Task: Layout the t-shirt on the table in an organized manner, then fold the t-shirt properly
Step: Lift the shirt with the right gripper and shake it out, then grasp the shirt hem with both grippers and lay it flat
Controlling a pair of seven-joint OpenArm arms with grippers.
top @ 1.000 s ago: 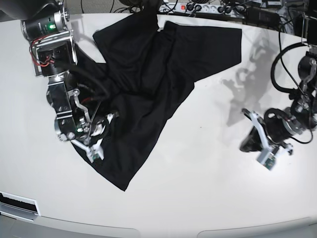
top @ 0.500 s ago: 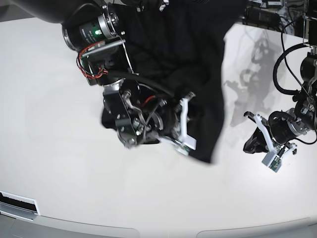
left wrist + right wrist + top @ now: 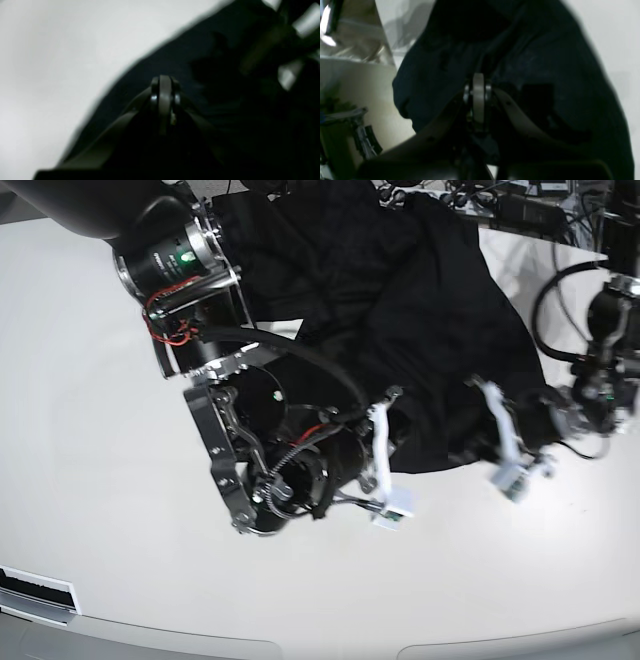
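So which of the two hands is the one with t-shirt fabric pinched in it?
The right hand, on the base view's left: black t-shirt fabric bunches between its shut fingers. The left hand is shut beside the hem, apparently empty.

Overhead base; close, perhaps blurred wrists

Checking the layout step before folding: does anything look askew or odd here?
Yes. The shirt is bunched and rumpled, not flat on the table, its far edge running out of frame. The right claw is shut on it.
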